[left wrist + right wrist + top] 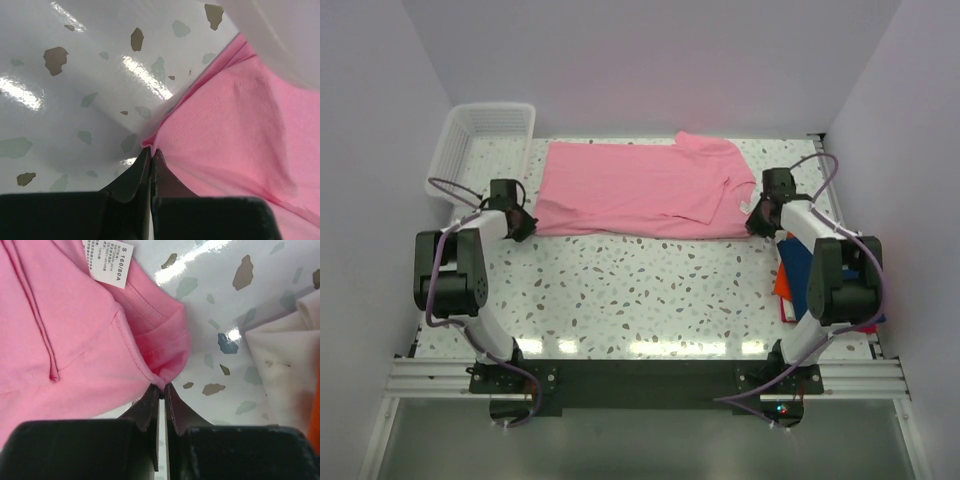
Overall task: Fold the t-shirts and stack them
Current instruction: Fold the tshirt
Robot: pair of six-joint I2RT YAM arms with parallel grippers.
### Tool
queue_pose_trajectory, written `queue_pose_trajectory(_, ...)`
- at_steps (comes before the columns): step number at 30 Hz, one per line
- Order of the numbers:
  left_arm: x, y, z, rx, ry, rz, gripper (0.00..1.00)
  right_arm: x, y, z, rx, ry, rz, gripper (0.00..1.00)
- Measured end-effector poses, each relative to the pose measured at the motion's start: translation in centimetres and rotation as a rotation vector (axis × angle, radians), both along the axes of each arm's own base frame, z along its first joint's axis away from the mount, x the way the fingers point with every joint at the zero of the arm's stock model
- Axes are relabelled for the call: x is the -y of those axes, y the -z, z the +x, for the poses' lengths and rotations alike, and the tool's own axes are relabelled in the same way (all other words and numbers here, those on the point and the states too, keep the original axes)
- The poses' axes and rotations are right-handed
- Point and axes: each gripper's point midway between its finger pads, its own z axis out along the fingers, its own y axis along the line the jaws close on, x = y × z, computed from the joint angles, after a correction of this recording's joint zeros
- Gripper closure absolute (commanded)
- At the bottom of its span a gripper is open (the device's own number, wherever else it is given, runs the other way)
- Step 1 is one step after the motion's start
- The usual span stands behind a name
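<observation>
Pink t-shirt lies spread on the far half of the table. Left gripper and right gripper pinch its near corners. We judge a fold starting: both must lift evenly.

Lab booth: white walls, speckled table
</observation>
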Motion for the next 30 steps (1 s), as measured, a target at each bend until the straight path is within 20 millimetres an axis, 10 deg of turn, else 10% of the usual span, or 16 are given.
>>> queue_pose_trajectory(10, -1.0, -3.5, -2.4, 0.001, -0.012, 0.067, 1.0, 1.0, -7.0, -2.9, 0.121, -0.003, -0.022, 1.0)
queue_pose_trajectory(22, -1.1, -5.0, -10.7, -0.004, -0.041, 0.1, 1.0, 1.5, -6.9, -12.0, 0.075, 0.023, 0.045, 0.88)
queue_pose_trajectory(27, -1.2, -4.4, -13.7, -0.025, -0.06, 0.104, 0.49, 1.1, -5.9, -15.6, 0.056, 0.046, 0.076, 0.44)
queue_pose_trajectory(30, -1.3, -5.2, -14.1, 0.002, -0.079, 0.099, 0.4, 1.0, -6.0, -16.8, 0.064, 0.05, 0.081, 0.36)
